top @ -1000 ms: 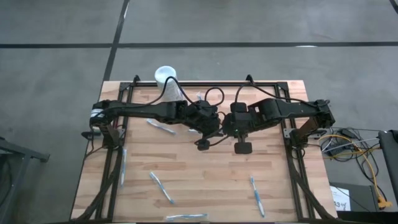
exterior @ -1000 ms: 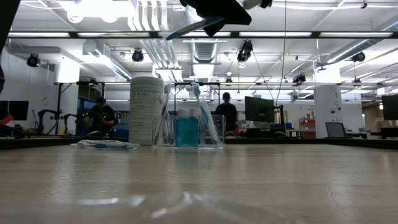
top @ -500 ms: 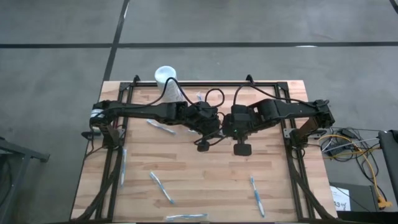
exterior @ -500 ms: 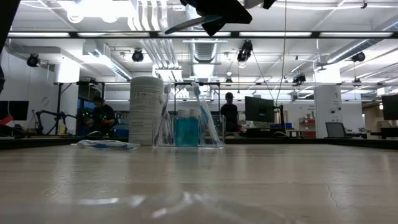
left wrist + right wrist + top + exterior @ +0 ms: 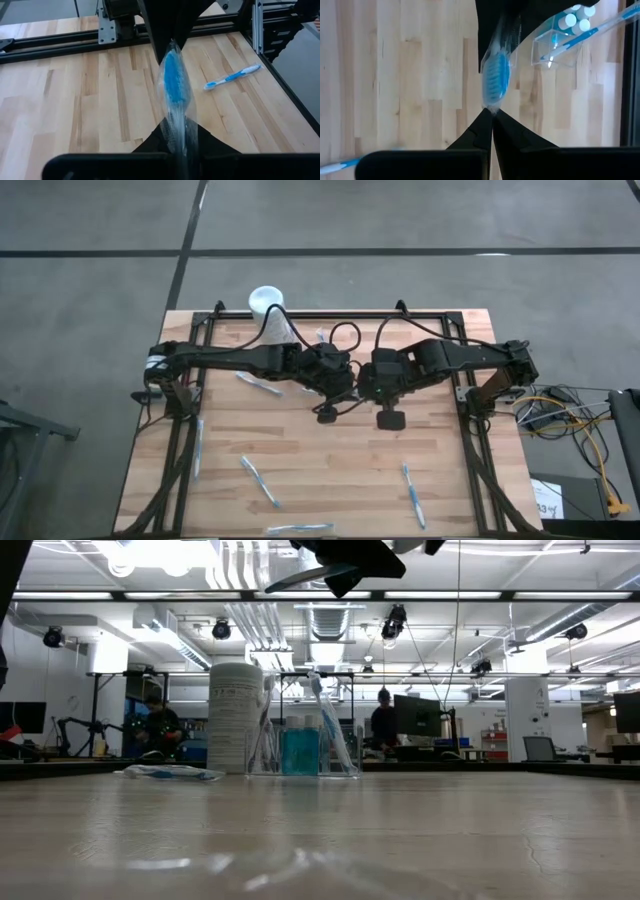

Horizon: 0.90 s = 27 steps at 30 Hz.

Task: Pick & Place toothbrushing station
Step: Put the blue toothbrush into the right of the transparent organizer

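Low view frames the toothbrushing station [image 5: 303,748], a small clear plastic holder standing upright on the far part of the wooden table [image 5: 400,830]. Blue bottles and a slanted toothbrush are seen inside it. A taller white cylinder [image 5: 235,717] is set just beside it, and a wrapped toothbrush [image 5: 168,772] lies on the wood near that cylinder.

From the right wrist camera the same holder [image 5: 560,37] is seen with white round caps and a blue brush handle sticking out of it. It is touched by neither gripper.

Above the middle of the table both arms are brought together. A wrapped blue toothbrush [image 5: 175,95] is gripped between the closed fingers of the left gripper [image 5: 180,145]. The other end of that brush [image 5: 496,75] is met by the right gripper [image 5: 492,125], whose jaws are pressed shut, with the tip of the wrapper touching their point; whether the wrapper is pinched there cannot be told.

In the overhead picture the left gripper [image 5: 338,392] and right gripper [image 5: 365,390] are seen just beside each other. More toothbrushes are scattered on the wood: one [image 5: 260,480] near the front left, one [image 5: 412,494] near the front right.
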Motion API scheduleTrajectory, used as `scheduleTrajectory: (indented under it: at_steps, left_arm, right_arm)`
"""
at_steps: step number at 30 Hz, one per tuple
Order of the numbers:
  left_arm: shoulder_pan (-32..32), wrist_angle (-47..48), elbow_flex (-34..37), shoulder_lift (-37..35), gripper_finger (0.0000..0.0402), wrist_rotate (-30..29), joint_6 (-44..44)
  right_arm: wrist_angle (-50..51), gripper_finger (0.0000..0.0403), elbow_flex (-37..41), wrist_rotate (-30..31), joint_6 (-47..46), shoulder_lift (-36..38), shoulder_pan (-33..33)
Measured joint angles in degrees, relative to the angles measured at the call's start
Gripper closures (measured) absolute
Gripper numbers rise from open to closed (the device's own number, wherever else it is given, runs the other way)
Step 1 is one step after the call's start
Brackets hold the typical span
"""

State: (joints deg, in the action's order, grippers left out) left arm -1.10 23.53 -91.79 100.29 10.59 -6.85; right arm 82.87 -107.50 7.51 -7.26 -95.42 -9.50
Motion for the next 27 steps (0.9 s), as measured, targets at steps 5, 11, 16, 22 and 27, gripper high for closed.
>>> scheduleTrajectory:
  at_steps: [5,11,16,22,27]
  left_arm:
    - [0.0,0.0,0.0,0.0,0.0391,0.0,0.0]
    - [0.0,0.0,0.0,0.1,0.0391,-0.1,0.0]
    - [0.0,0.0,0.0,0.1,0.0391,0.0,0.0]
    - [0.0,0.1,0.0,0.1,0.0391,0.0,0.0]
    - [0.0,0.1,0.0,0.1,0.0391,0.1,0.0]
  right_arm:
    - [1.4,0.0394,0.0,0.1,0.4,0.1,0.0]
    - [2.4,0.0394,0.0,0.1,0.4,0.1,0.0]
    - [2.6,0.0394,0.0,0.1,0.9,0.1,0.0]
    - [2.4,0.0394,0.0,0.0,1.7,0.2,0.0]
    - [2.3,0.0394,0.0,0.0,1.6,0.2,0.0]
